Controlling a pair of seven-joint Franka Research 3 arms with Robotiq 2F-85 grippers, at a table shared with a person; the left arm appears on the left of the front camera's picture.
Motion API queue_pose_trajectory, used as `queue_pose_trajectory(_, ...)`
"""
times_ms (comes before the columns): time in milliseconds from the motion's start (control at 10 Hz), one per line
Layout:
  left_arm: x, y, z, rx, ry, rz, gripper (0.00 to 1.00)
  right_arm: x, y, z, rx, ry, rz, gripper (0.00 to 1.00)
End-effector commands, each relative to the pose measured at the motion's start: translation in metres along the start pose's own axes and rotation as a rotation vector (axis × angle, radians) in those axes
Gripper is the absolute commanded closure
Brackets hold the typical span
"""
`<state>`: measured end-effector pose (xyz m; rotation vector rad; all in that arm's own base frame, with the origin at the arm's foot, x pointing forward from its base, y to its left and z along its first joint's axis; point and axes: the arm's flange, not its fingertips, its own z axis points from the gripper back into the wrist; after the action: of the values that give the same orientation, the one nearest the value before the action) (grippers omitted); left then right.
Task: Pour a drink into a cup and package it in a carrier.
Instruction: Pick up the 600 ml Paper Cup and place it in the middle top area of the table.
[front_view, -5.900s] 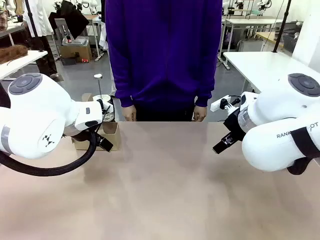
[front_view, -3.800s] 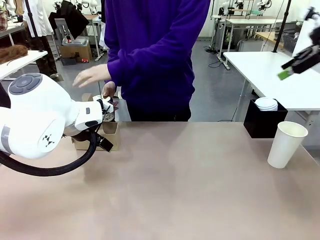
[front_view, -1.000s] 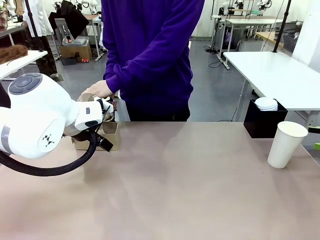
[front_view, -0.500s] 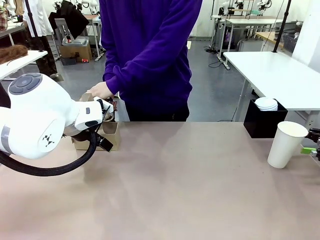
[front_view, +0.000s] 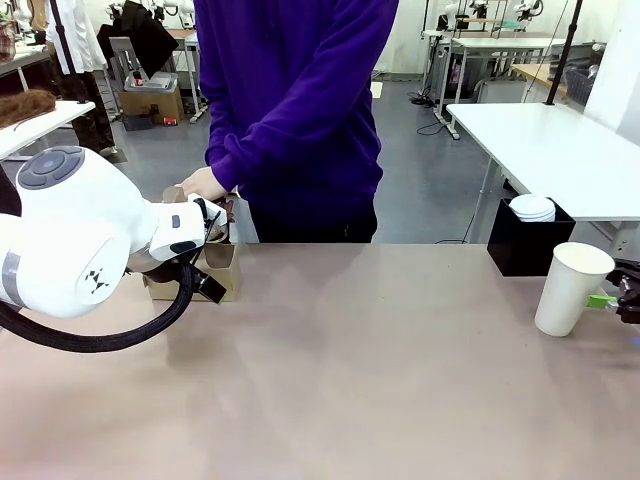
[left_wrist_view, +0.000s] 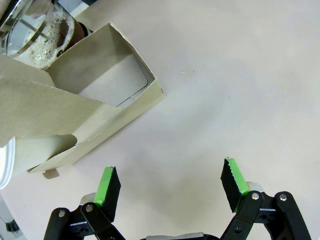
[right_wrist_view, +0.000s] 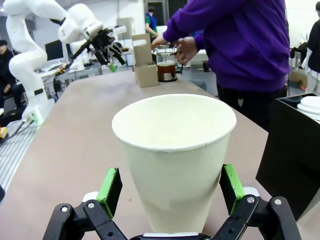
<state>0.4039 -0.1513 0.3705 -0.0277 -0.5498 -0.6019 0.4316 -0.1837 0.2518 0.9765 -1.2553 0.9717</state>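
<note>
Right gripper (right_wrist_view: 170, 190) spread wide either side of the cup (right_wrist_view: 174, 150), near the table's (front_view: 350, 380) right edge; left gripper (left_wrist_view: 171, 184) spread apart beside the carrier (left_wrist_view: 70, 107).

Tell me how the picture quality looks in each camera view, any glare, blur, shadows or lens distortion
Front view: even room light, a soft pale sheen on the table, no hard shadows. Left wrist view: sharp, faint shadow along the carrier; the jug is cut off at the corner. Right wrist view: the wide lens makes the cup loom large, rim crisp.
</note>
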Motion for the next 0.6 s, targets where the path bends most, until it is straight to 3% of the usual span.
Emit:
queue_pose_trajectory(0, 0.0, 0.0, 0.0, -0.001, 0.0, 0.0, 0.0, 0.001, 0.002, -0.018, -0.023, 0.003, -0.001, 0.0)
queue_pose_trajectory(500, 0.0, 0.0, 0.0, -0.001, 0.0, 0.0, 0.0, -0.008, 0.001, -0.05, 0.029, 0.0, -0.049, 0.0)
